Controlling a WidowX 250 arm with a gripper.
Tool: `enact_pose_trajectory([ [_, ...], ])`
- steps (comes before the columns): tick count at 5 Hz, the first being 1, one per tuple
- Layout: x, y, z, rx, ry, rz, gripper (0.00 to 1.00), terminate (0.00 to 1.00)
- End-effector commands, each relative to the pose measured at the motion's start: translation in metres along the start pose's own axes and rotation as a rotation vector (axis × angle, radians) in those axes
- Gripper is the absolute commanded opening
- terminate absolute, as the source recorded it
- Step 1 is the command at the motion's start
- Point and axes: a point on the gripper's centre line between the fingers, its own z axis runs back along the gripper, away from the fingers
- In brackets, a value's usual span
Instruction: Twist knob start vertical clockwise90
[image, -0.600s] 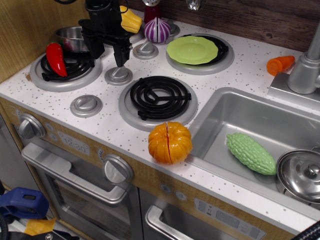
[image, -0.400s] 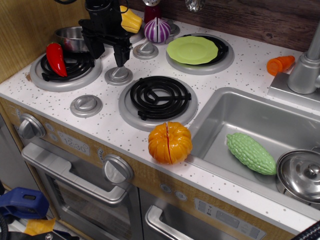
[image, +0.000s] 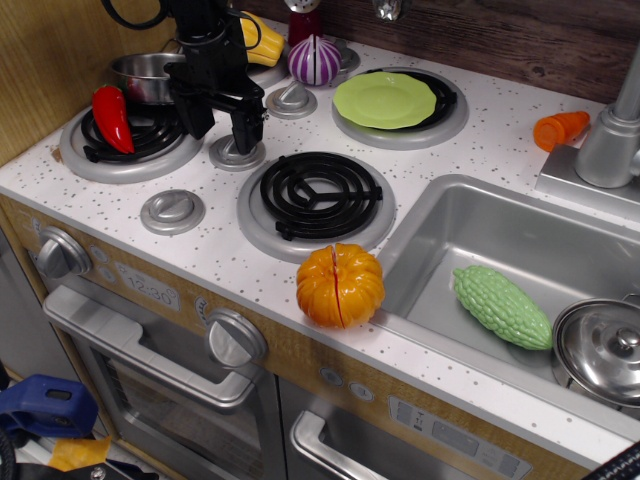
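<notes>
Knob (image: 235, 153) between the left burner (image: 125, 140) and centre burner (image: 318, 195), now largely hidden under the gripper (image: 222, 128). Dropped lower than a moment ago, fingers (image: 246, 128) straddling the fin; contact impossible to tell. Red pepper (image: 112, 118) just left, flat knob (image: 172, 210) nearer, pumpkin (image: 340, 285) unmoved at the near edge.

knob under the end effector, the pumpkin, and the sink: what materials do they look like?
Knob: silver-grey moulded plastic, likely; dull satin sheen, soft edges, no sharp reflections.
Pumpkin: glossy orange plastic, with bright highlights and a straight red seam down the middle.
Sink: brushed-metal look, broad soft reflections; real steel or metallic-finish plastic, can't tell.
</notes>
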Motion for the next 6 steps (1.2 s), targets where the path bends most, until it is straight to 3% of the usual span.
enact_pose_trajectory([
  [1, 0.0077, 0.0068, 0.0115, 0.027, -0.055, -0.004, 1.00, 0.00],
  [3, 0.0119, 0.0085, 0.0092, 0.030, -0.065, -0.017, 1.00, 0.00],
  [4, 0.0124, 0.0088, 0.0089, 0.028, -0.063, -0.012, 0.00, 0.00],
  [6, 0.0155, 0.0097, 0.0026, 0.007, -0.086, -0.010, 0.00, 0.00],
])
